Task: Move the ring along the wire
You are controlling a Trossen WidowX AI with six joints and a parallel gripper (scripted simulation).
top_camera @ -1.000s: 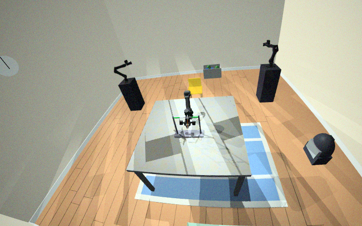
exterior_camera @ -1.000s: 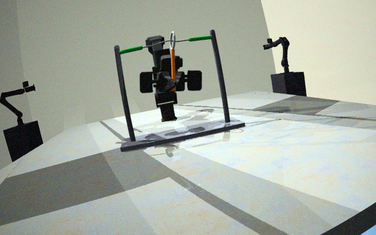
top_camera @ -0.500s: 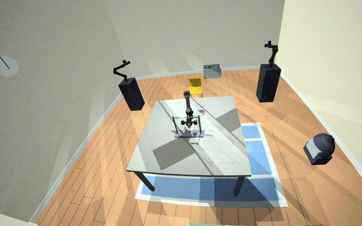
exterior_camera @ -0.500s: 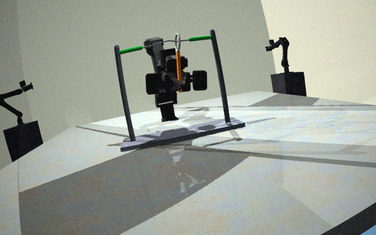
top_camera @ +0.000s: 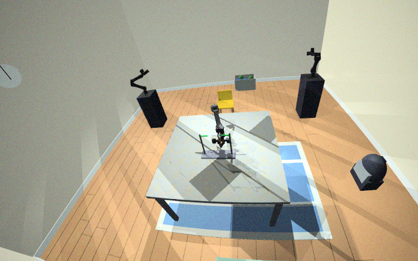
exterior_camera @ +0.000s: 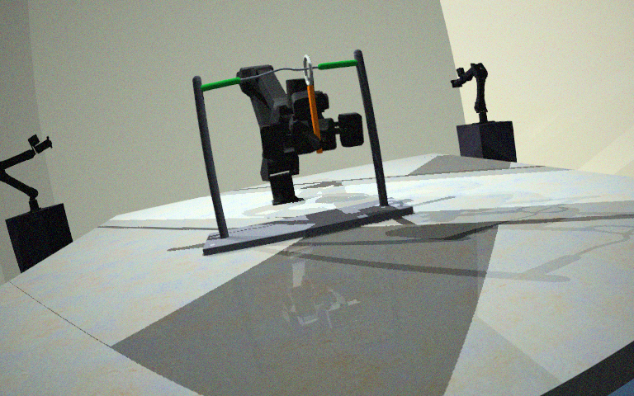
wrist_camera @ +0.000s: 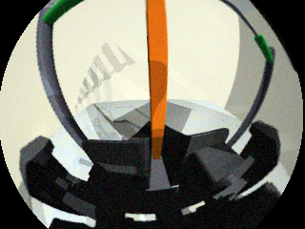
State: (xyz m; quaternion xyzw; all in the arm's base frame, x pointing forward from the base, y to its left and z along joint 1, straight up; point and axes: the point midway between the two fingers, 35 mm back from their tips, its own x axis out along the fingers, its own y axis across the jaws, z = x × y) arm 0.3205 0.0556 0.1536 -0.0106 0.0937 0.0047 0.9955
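The hand is closed almost fully and it grips the orange handle near its lower end; the handle stands nearly upright, with a slight tilt, and in the wrist view it rises from between the two dark fingers toward 12 o'clock; at its top sits the pale ring, and the wire passes through the ring. In the exterior view the ring is on the thin grey part, just beside the green part that leads to the post at 3 o'clock of the frame; if the ring touches the grey wire, I cannot tell. The other green part is well apart, next to the post at 9 o'clock; both posts stand on a flat dark base, which lies on the table; the arm stands behind the wire frame, at 12 o'clock of the base.
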